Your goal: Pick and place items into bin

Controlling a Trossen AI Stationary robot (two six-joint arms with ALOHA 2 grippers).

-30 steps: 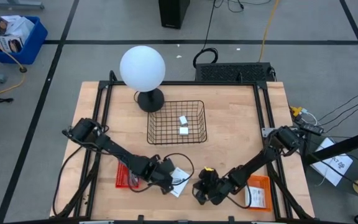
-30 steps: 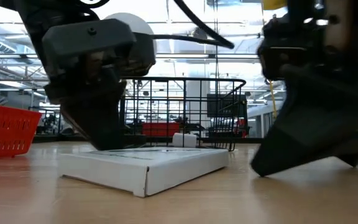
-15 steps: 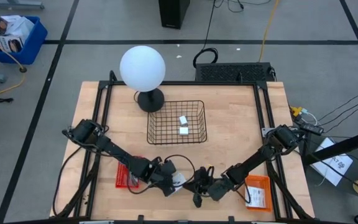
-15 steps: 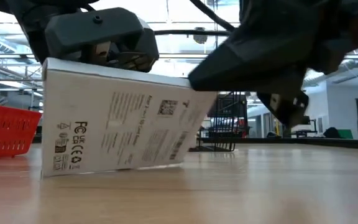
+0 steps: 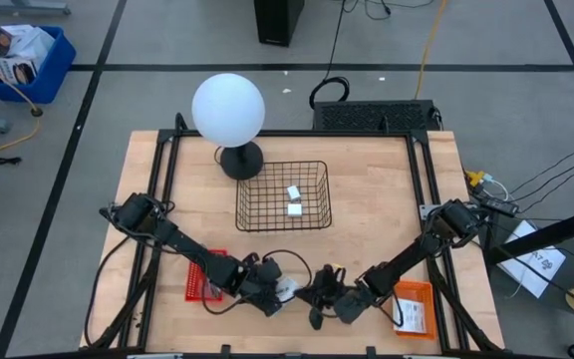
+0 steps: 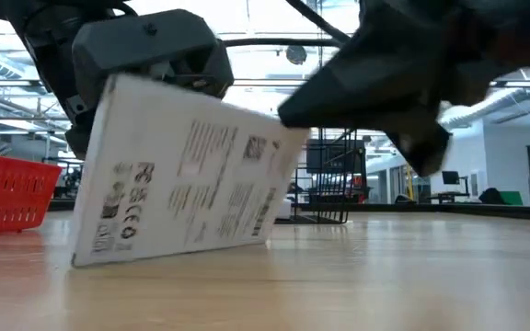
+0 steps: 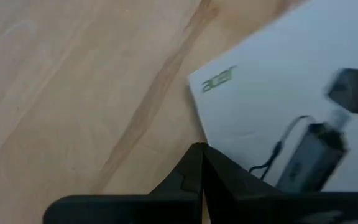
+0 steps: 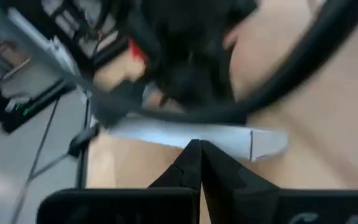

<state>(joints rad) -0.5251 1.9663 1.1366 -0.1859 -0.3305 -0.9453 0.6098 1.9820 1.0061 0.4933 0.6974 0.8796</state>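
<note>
Packaging, a flat white printed box (image 6: pixel 187 175), is held tilted on one edge at the table's near side between the closed left gripper (image 5: pixel 270 290) and right gripper (image 5: pixel 317 296), both touching it.

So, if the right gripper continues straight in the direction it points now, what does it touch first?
Most likely the white box: in the right wrist view it lies directly ahead of the right gripper, with the left gripper behind it. Depth is unclear, so the gap cannot be judged.
</note>
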